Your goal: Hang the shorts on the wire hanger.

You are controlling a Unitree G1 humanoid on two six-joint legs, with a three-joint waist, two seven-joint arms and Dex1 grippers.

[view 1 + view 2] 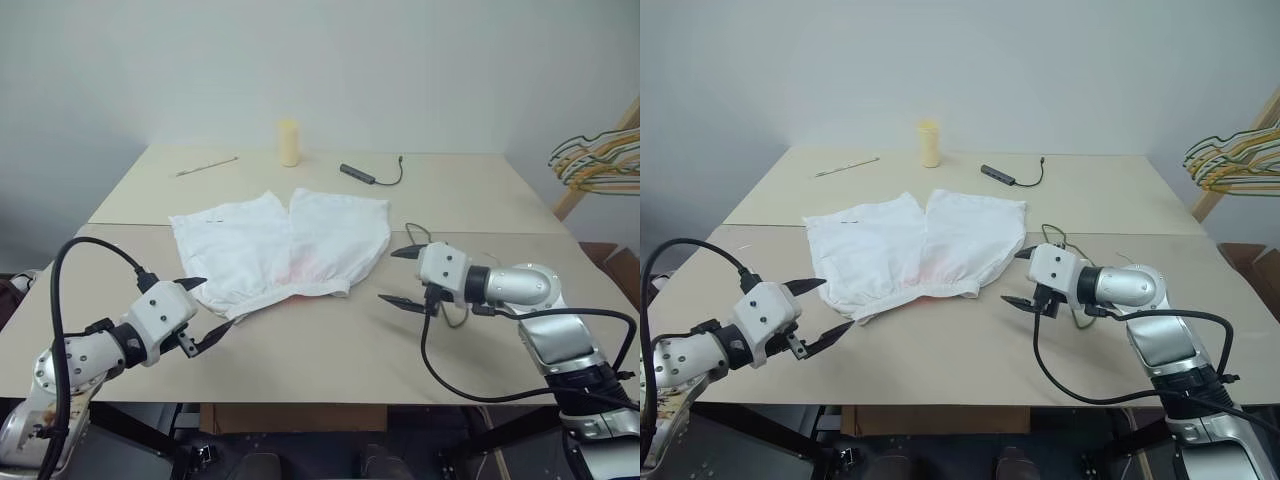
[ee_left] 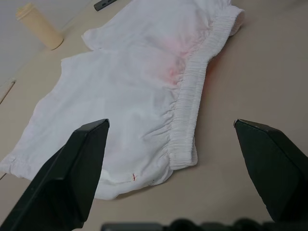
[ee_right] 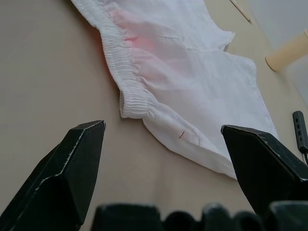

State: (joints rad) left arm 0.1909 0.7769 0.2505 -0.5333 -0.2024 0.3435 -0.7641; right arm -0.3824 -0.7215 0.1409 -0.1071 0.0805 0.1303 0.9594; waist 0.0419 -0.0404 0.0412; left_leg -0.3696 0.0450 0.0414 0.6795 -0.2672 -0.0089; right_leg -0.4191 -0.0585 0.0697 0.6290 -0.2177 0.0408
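The left gripper (image 1: 200, 317) is hovering over the near table (image 1: 330, 350) edge, its fingers spread wide apart and holding nothing. The right gripper (image 1: 398, 276) is hovering opposite it, fingers likewise spread and empty, pointing toward the left. Between and just beyond them, the shorts (image 1: 282, 250) are lying flat on the table, waistband toward the robot, legs pointing away, a faint pink spot showing near the waistband. Farther back, a thin rod (image 1: 207, 167), a yellow cylinder (image 1: 289, 143) and a dark cabled device (image 1: 357, 173) are resting on the table. A bunch of coloured hangers (image 1: 598, 160) is hanging at far right.
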